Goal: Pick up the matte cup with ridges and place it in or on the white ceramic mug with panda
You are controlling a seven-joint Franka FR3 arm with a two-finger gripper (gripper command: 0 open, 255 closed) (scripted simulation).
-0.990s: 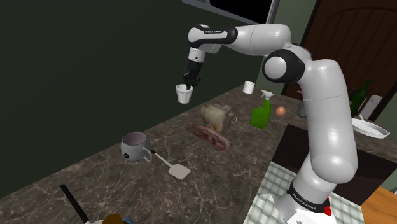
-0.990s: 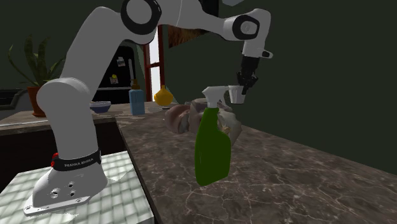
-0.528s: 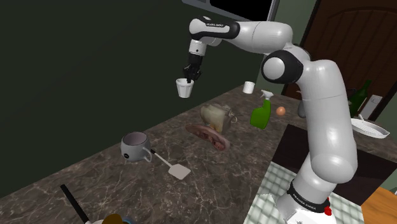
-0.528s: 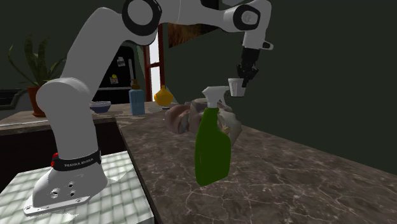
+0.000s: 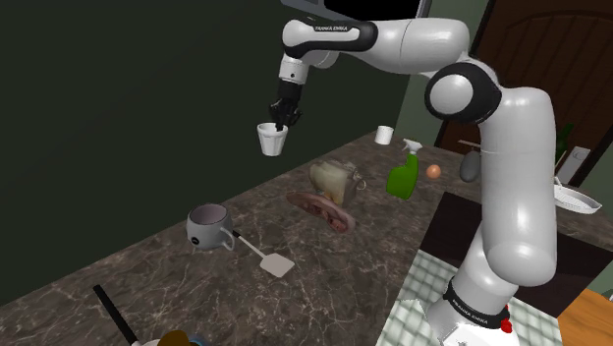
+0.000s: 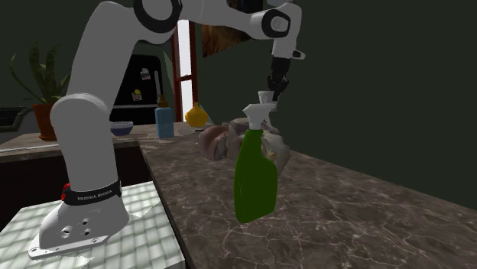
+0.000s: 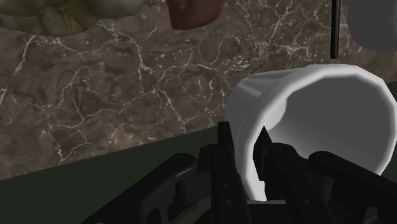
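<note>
High above the counter, the black gripper (image 5: 281, 115) pinched the wall of the white cup (image 5: 272, 141), one finger inside the rim and one outside. The cup hung in the air, well apart from the pale mug (image 5: 206, 228), which stood on the marble counter (image 5: 324, 265) below, toward the shoulder view's left and near a spatula (image 5: 267, 258).

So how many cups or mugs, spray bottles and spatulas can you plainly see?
Cups or mugs: 3 (held cup, mug, far cup)
Spray bottle: 1
Spatula: 1
Total: 5
</note>
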